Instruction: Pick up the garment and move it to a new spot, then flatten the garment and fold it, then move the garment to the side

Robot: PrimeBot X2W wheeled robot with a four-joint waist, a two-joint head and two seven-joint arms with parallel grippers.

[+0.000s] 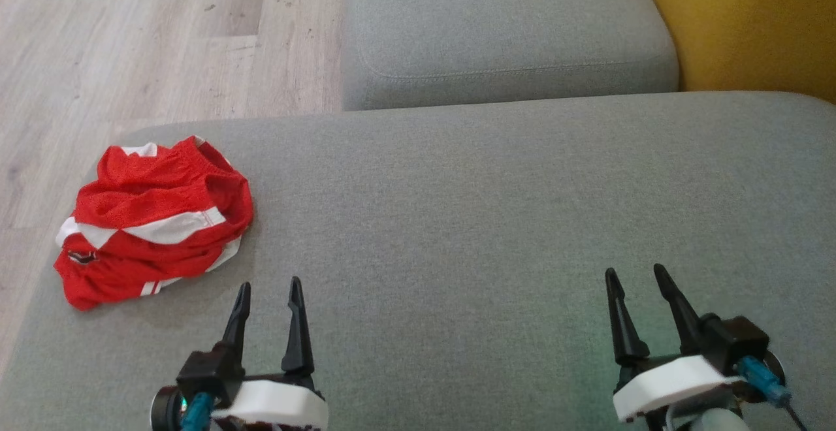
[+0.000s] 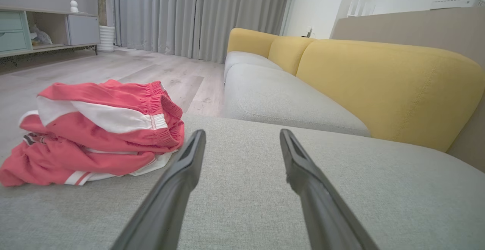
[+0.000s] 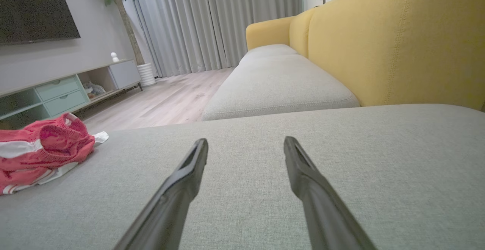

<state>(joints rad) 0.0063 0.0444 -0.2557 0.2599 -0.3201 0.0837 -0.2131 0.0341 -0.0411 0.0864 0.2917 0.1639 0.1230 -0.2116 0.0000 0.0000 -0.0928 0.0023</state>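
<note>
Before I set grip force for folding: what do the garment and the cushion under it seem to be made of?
Garment: thin red and white sports knit, probably polyester mesh, with a faint sheen. It crumples in soft folds and has a gathered elastic waistband.
Cushion: grey woven upholstery, matte. A fine weave grain shows close up; the fibre is unclear.

Red-white garment (image 1: pixel 153 219) — crumpled, cushion's left corner
</note>
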